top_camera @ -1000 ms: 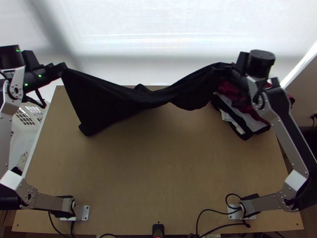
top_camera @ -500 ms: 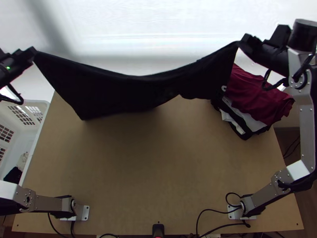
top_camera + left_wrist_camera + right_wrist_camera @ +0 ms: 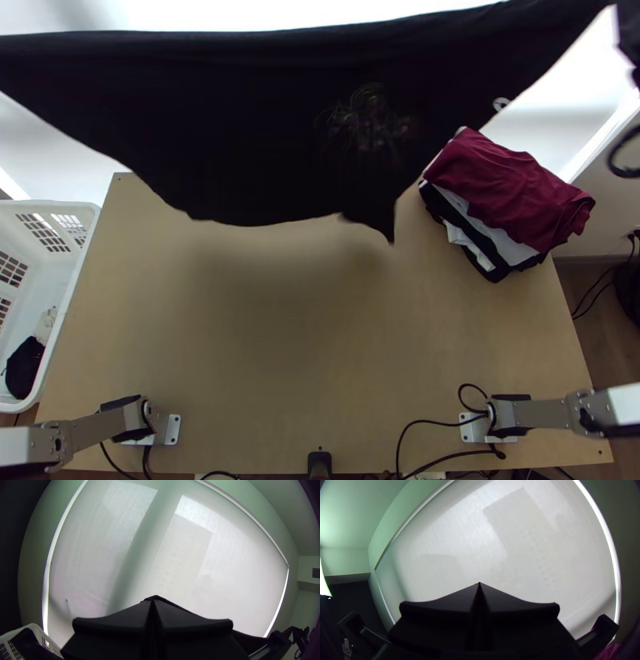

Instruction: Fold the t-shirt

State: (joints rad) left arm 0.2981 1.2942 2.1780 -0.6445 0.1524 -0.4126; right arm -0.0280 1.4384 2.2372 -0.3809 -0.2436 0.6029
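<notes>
The job looked to be at an early point. The t-shirt (image 3: 264, 136) was up in the air, stretched wide between the 2 arms, its upper edge nearly straight and its lower part hanging loose over the far part of the surface (image 3: 320, 360). No finished fold could be made out in it. Getting hold of the cloth and opening it out seemed done; laying it down flat, folding in the sides and body, and adding it to a stack seemed to be what was left. A stack of folded cloth lay at the surface's far right, with a maroon piece (image 3: 504, 188) on top of white and black ones. At the left side stood a white basket (image 3: 88, 210) with a dark item (image 3: 26, 368) inside.

As for the claws, the left claw (image 3: 153, 603) had its 2 fingers brought together, by all signs pinching 1 upper corner of the shirt, with dark cloth peeking past the fingertips and running off to the side. The right claw (image 3: 479, 587) was closed just as tightly, seemingly on the opposite upper corner. The shirt therefore hung below and between them. A loose lower edge could have bunched on landing, so a slow, level lowering seemed wise.
</notes>
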